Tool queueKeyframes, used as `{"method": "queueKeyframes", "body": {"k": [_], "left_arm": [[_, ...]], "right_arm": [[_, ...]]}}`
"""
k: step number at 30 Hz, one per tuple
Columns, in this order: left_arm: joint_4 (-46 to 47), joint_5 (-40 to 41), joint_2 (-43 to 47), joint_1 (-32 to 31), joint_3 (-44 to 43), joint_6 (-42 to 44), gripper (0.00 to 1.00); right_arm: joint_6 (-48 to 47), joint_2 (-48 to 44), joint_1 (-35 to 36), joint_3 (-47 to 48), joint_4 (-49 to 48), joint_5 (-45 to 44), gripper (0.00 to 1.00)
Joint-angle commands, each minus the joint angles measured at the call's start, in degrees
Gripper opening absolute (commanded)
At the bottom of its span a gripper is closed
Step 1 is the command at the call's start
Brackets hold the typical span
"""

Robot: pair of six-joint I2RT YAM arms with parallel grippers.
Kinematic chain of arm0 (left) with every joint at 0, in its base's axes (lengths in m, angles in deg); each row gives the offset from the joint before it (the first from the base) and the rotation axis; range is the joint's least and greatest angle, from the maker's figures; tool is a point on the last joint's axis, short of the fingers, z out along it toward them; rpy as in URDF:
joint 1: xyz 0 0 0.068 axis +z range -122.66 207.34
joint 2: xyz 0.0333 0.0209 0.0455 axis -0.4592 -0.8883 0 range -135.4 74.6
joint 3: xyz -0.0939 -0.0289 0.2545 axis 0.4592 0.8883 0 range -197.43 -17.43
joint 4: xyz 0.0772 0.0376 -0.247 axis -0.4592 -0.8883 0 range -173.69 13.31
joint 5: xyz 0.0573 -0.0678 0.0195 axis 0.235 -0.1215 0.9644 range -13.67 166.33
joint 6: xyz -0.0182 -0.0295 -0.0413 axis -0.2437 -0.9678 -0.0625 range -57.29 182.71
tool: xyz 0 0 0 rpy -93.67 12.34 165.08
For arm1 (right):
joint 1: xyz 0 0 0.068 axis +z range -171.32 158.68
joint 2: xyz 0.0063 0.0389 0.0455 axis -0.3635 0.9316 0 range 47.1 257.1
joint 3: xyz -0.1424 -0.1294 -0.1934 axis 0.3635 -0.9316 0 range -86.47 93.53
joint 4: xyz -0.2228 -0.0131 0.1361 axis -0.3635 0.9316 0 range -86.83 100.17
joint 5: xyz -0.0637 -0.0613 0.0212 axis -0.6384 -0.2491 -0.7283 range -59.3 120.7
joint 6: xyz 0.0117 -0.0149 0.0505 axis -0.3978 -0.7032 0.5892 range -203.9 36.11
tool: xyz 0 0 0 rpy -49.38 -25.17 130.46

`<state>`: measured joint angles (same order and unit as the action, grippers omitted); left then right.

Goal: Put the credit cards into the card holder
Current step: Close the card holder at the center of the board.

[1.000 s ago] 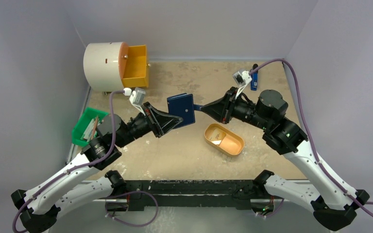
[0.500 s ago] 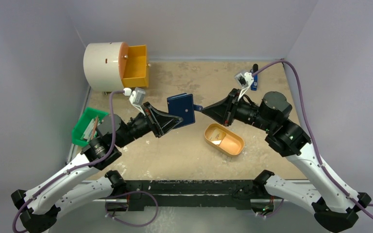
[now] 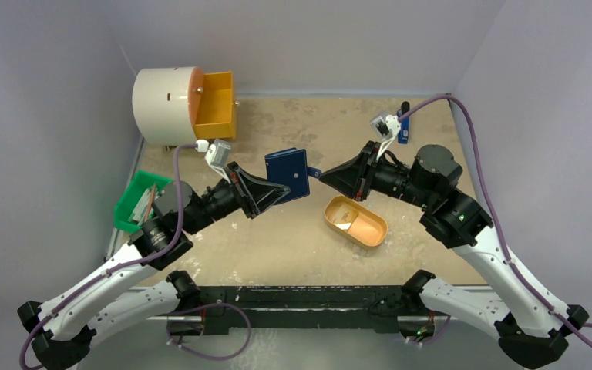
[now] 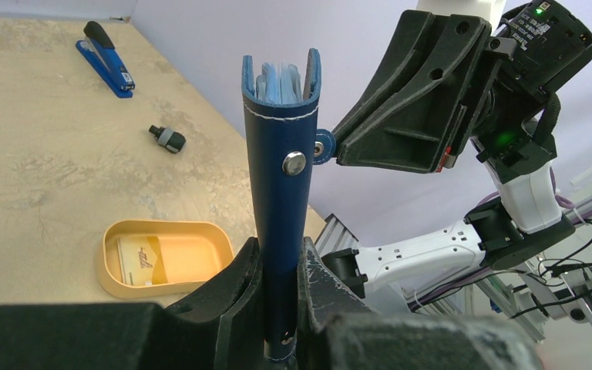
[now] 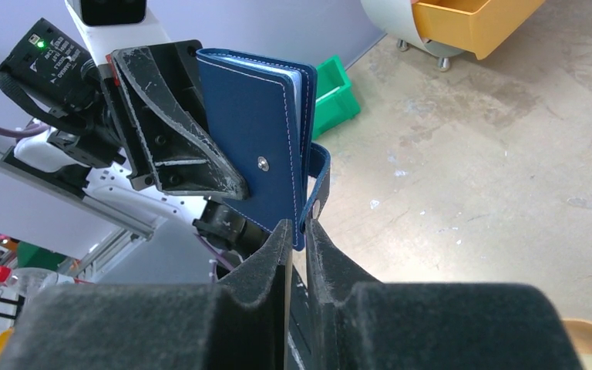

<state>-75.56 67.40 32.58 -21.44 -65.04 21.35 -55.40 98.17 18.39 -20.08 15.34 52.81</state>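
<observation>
The navy card holder [image 3: 287, 173] stands on edge above the table, and my left gripper [image 4: 279, 254] is shut on its lower spine. Its top [image 4: 281, 85] gapes a little, showing light blue pockets. My right gripper [image 5: 298, 225] meets it from the right, its jaws closed to a thin slit on the snap tab [image 5: 316, 202] at the holder's corner. One pale credit card [image 4: 140, 260] lies in the orange oval tray [image 3: 370, 231] on the table below.
A white drum [image 3: 166, 104] with an open orange drawer [image 3: 214, 104] stands at the back left. A green bin [image 3: 135, 202] sits by the left arm. A blue stapler [image 3: 403, 127] lies at the back right, with a small black cap [image 4: 166, 137] near it.
My right arm has drawn back slightly to the right, and its jaws have tightened a little at the tab. The left arm and the card holder have stayed put.
</observation>
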Motion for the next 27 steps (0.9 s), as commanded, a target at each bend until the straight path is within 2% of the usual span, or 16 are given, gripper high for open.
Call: {"method": "queueKeyframes", "body": {"k": [1,7,9,15,21,23,27], "left_arm": [[3.3,0.0,0.8,0.1,-1.4,0.1,0.00],[3.4,-0.2,0.9,0.1,-1.3,0.1,0.00],[3.3,-0.2,0.9,0.1,-1.4,0.1,0.00],[3.4,-0.2,1.4,0.1,-1.0,-0.2,0.00],[3.4,-0.2,1.4,0.2,-1.0,-0.1,0.00],[3.4,-0.3,1.4,0.1,-0.9,-0.2,0.00],[3.4,-0.3,1.5,0.1,-0.7,-0.3,0.00]], "right_arm": [[0.1,0.1,-0.1,0.3,-2.2,0.9,0.13],[0.2,-0.1,-0.1,0.3,-0.9,-1.7,0.32],[0.2,-0.2,-0.1,0.3,-0.8,-2.1,0.35],[0.4,-0.5,-0.1,-0.6,-1.1,-2.5,0.33],[1.2,-0.2,-0.1,-1.1,-3.1,-1.8,0.26],[1.2,-0.3,-0.1,-1.2,-3.5,-1.6,0.27],[1.8,-0.9,-0.1,-1.8,-5.0,-1.8,0.35]]}}
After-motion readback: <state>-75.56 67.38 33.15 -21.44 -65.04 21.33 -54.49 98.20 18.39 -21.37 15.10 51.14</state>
